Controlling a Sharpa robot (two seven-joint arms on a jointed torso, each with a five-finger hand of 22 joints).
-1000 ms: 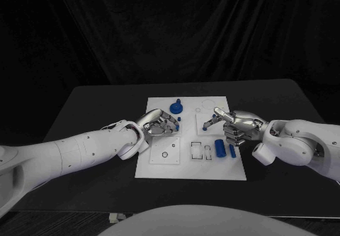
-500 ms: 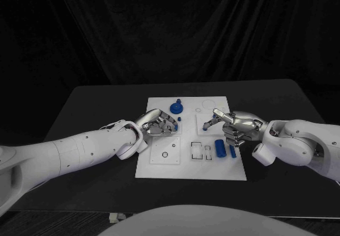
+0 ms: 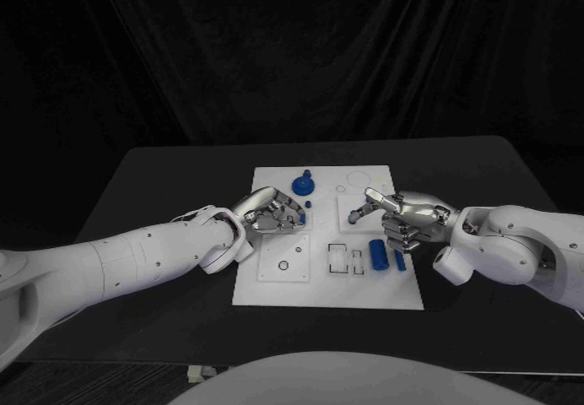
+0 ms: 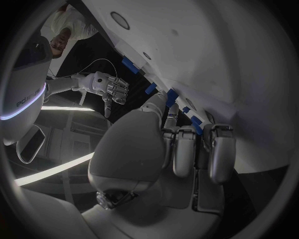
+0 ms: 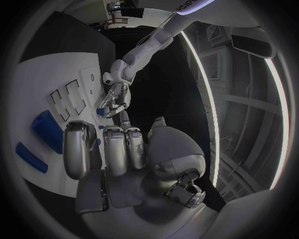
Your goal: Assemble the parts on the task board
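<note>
**Both hands hovering over board, barely any motion**

Nothing much moved since the earlier frames; right hand [image 3: 408, 219] only crept slightly. Left hand [image 3: 270, 211] sat over the white board's [image 3: 328, 291] left side, fingers [image 4: 185, 149] curled round a small blue part [image 3: 294, 221]. Right hand fingers were clenched, holding nothing I could see. Blue cylinder [image 3: 377, 253] and blue knob [image 3: 303, 183] lay on the board, on the bench [image 3: 159, 177]. Best approach: line the part over its slot, lower slowly.

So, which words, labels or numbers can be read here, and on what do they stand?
"rpa": pale curved object at the left wrist view's rim; further letters unreadable.
Lettering on a pale object at the right wrist view's rim: too blurred to read.
Task board: none.
</note>
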